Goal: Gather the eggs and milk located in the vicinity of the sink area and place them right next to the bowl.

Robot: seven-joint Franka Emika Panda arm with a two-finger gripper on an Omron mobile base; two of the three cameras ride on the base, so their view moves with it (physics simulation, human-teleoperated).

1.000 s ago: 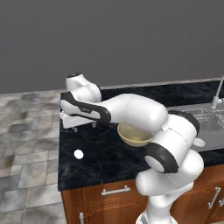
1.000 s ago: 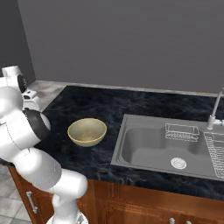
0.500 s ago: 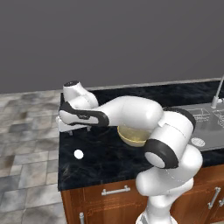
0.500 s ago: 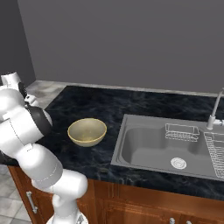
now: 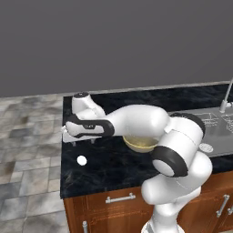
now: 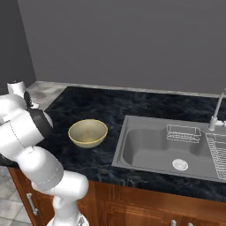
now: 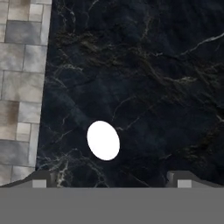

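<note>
A white robot arm reaches left across a dark marbled surface (image 5: 118, 164) in a rendered kitchen. Its claw (image 5: 78, 141) hangs above the left end of the surface, jaws spread wide and holding nothing — the two dark fingertips (image 7: 41, 179) stand far apart at the bottom of the hand view.

A white egg (image 5: 82, 160) lies on the surface just in front of the claw, near the left edge, not touched by it. In the hand view the white egg (image 7: 103, 140) sits between the fingertips and a little beyond them, with grey floor tiles (image 7: 19, 83) alongside.

The tan-yellow bowl (image 6: 88, 133) stands on the surface between the arm and the sink (image 6: 172, 150) — well apart from the egg. The grey sink holds a wire rack (image 6: 182, 132), with a thin silver faucet (image 6: 217, 112) behind it.
</note>
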